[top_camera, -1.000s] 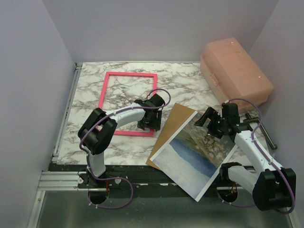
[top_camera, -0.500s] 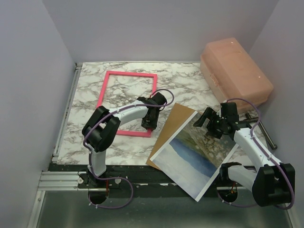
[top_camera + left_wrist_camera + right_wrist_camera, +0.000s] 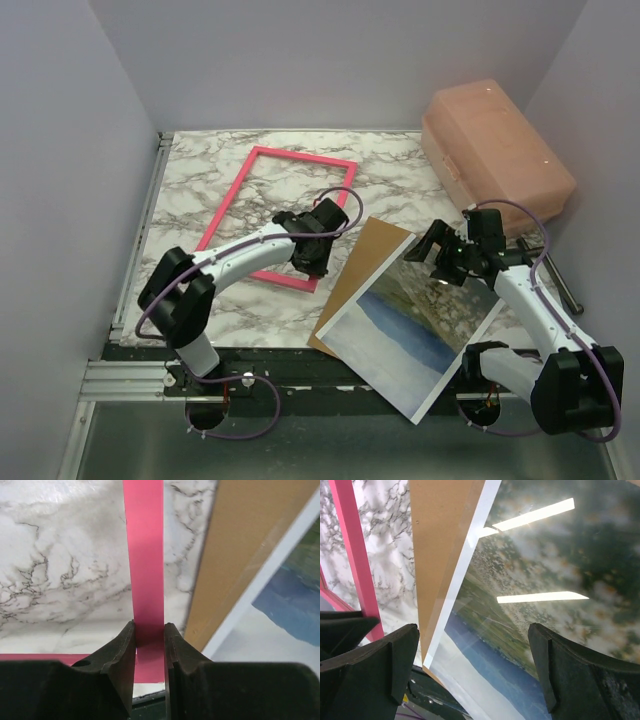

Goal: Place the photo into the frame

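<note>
The pink frame (image 3: pixel 227 206) is raised off the marble table at its near-right corner, skewed, with its far end leaning right. My left gripper (image 3: pixel 312 262) is shut on the frame's right bar (image 3: pixel 144 555) near its near-right corner, the fingers (image 3: pixel 122 645) pressing both edges of the bar. The photo (image 3: pixel 400 330), landscape side up, lies to the right on a brown backing board (image 3: pixel 365 255) and overhangs the table's near edge. My right gripper (image 3: pixel 441 260) hovers open over the photo's (image 3: pixel 545 580) far part, its jaws wide apart with nothing between them.
A closed peach plastic box (image 3: pixel 495 140) sits at the back right. Purple walls enclose the table on the left, back and right. A dark metal rail (image 3: pixel 300 362) runs along the near edge. A dark rod (image 3: pixel 560 285) lies by the right arm.
My left gripper has closed on the frame's right bar. The frame has swung, its far end shifting right. The left arm has stretched out higher. The right gripper barely moved.
</note>
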`<move>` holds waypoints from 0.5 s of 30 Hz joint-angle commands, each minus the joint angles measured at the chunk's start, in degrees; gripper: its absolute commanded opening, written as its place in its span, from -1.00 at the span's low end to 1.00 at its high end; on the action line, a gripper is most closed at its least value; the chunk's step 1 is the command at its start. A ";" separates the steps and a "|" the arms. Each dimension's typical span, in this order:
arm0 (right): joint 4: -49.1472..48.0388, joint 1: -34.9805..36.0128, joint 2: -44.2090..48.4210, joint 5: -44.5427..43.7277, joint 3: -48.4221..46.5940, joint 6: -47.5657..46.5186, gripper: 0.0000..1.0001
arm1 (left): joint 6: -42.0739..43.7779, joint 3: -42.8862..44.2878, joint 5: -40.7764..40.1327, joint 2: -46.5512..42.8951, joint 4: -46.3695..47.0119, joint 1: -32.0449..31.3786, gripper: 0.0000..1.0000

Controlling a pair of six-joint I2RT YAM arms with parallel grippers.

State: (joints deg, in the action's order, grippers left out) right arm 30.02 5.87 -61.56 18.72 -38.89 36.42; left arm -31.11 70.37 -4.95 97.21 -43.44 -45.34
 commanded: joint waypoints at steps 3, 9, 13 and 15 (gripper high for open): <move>1.02 -0.14 0.17 6.07 -1.04 1.03 1.00 | -2.88 -4.40 0.54 -8.70 0.62 -5.91 -1.00; -1.17 -0.16 0.84 10.95 -0.45 1.18 1.00 | -8.09 -6.70 -1.23 -10.62 -0.73 -13.16 -1.00; -5.09 -0.16 1.26 16.31 1.85 2.57 1.00 | -10.80 -7.09 -2.05 -11.06 -0.17 -17.93 -1.00; -6.67 -0.16 1.23 17.89 2.95 3.04 1.00 | -11.70 -6.80 -2.73 -10.57 -0.02 -20.15 -1.00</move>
State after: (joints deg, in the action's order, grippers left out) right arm 27.24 5.87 -61.06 29.87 -38.17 37.93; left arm -39.20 63.22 -5.69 88.29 -43.66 -61.49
